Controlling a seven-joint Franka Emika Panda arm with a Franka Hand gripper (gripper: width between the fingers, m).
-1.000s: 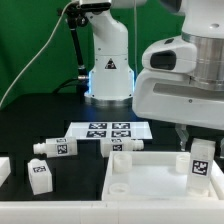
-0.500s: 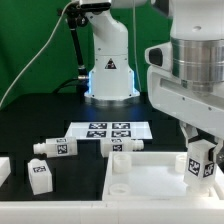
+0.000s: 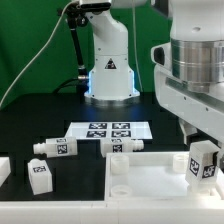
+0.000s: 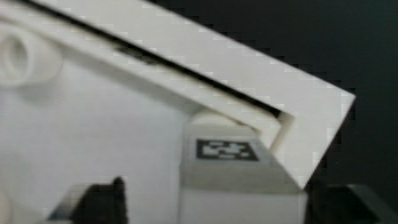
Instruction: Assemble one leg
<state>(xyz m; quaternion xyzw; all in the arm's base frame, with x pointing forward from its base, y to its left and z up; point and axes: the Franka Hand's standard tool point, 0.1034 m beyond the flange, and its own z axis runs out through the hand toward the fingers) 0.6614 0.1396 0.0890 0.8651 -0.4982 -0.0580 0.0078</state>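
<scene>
Turned at the wrist since before, the arm (image 3: 195,70) is hovering over the small white plastic tagged leg (image 3: 204,161).
Its pincer (image 4: 231,205) is hanging released, seemingly straddling the leg, which is standing at the big white tray-like top's (image 3: 145,188) corner; light, stiff and slick, it is asking for a grip on its flat sides.

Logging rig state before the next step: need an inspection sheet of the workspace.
Surface: black table; marker board mid-table.
Job's things: upright leg at a corner of the white top; at least three loose legs lying on the table.
Clutter: nothing seen.
Grippers: tool open, fingers flanking the upright leg, gaps visible.
Cables: black cable beside the arm base.
Surroundings: green backdrop.
</scene>
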